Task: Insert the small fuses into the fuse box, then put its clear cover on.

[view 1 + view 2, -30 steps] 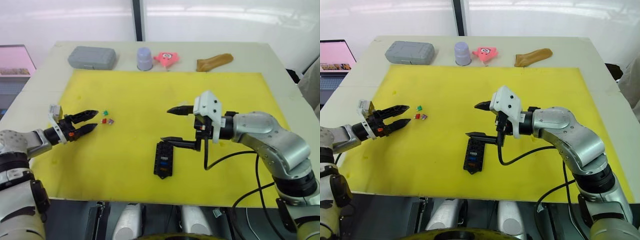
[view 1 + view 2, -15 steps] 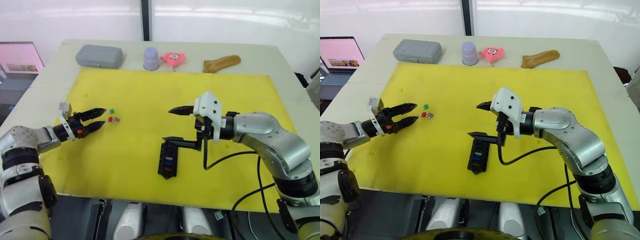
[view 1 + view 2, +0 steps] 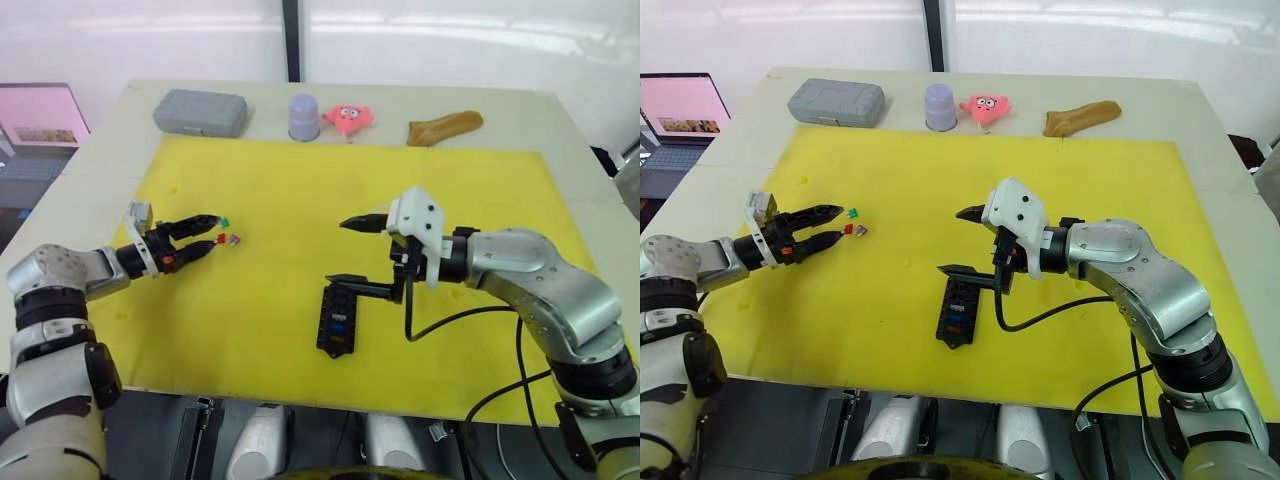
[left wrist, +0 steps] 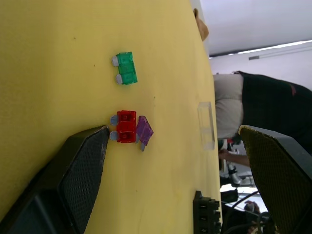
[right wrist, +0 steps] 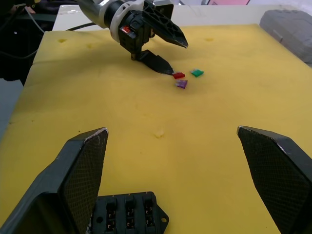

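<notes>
Fuse pickup was the step in hand. Left gripper [image 3: 208, 232], jaws apart, sat low on the yellow mat [image 3: 300, 180] with one jaw tip touching the red fuse [image 4: 126, 126]; purple fuse [image 4: 144, 131] lay against the red one, green fuse [image 4: 126, 68] just beside. Right gripper [image 3: 350, 252], jaws wide apart and holding nothing, hovered over the black fuse box [image 3: 335, 320], which already looked to carry some fuses. Clear cover [image 4: 206, 125] lay on the mat, apart from the box. Next move probably called for closing on the red fuse alone without nudging the purple one, then carrying it to the box.
</notes>
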Tool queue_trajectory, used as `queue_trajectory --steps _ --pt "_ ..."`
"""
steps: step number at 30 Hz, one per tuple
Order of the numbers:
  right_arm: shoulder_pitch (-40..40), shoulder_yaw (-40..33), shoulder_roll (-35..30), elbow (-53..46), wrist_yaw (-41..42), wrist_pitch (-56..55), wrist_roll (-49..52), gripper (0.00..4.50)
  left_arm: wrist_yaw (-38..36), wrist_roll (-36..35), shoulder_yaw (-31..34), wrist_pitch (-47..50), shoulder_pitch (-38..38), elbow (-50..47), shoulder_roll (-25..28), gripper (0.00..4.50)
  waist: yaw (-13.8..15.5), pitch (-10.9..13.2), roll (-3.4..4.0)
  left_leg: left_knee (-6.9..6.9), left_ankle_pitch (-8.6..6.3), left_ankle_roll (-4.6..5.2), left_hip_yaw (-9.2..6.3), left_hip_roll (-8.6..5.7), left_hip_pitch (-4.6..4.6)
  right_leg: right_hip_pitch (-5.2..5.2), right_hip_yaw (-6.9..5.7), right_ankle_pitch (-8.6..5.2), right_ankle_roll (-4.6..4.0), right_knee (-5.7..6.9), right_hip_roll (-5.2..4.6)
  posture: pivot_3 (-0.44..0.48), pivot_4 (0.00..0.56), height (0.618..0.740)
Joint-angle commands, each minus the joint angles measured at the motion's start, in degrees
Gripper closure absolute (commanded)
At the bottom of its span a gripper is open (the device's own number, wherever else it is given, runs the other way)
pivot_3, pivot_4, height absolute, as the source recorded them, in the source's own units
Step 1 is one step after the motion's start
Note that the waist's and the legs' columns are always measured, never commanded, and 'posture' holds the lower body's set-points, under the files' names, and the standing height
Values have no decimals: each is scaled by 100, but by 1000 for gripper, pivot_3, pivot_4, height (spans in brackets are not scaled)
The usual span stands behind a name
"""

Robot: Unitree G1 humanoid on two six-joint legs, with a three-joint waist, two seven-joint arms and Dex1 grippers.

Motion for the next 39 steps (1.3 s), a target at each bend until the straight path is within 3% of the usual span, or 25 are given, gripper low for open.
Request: queue_trajectory --steps 1,7,11,23,26,30,31,39 --pt "-52 -141 -83 -258 -17 -12 17 14 10 123 -281 -55 -14 22 -246 0 5 0 1 0 0 0 -2 -1 0 1 0 0 0 0 0 0 150 740" --pt "-66 -154 -125 -252 -35 -18 -4 14 116 105 -130 -112 15 27 -408 0 59 -3 5 2 0 0 -9 -7 1 7 -1 0 0 -1 -2 0 150 740" --pt "-74 -148 -137 -232 -33 -38 -15 0 277 109 57 -163 33 109 -436 1264 95 -3 4 2 -1 2 -14 -17 1 6 0 0 0 -1 -6 0 150 740" --pt "-6 -142 -191 -237 -18 -79 -86 0 399 156 239 -349 31 302 -346 1264 40 -3 5 2 0 2 -20 -29 0 6 -1 0 0 0 -10 0 150 740" --pt "-10 -135 -189 -231 -12 -84 -105 0 429 125 349 -419 8 377 -323 2122 11 -3 4 2 0 2 -20 -29 1 6 -1 0 0 0 -10 0 150 740" --pt "33 -151 -230 -286 8 -66 -113 0 398 125 335 -465 20 359 -232 4198 -62 -3 5 1 0 1 -22 -29 0 4 -2 0 0 0 -8 0 150 740" --pt "98 -182 -302 -333 51 -63 -104 0 389 157 305 -496 31 342 -175 4444 -62 -3 5 1 1 0 -22 -28 0 4 -3 0 1 0 -5 0 150 740" --pt "361 -433 -552 -460 209 -59 66 0 248 97 375 -437 56 247 284 4444 -196 -2 3 -2 4 -6 -42 -26 1 -8 -2 -1 2 0 8 0 150 740"
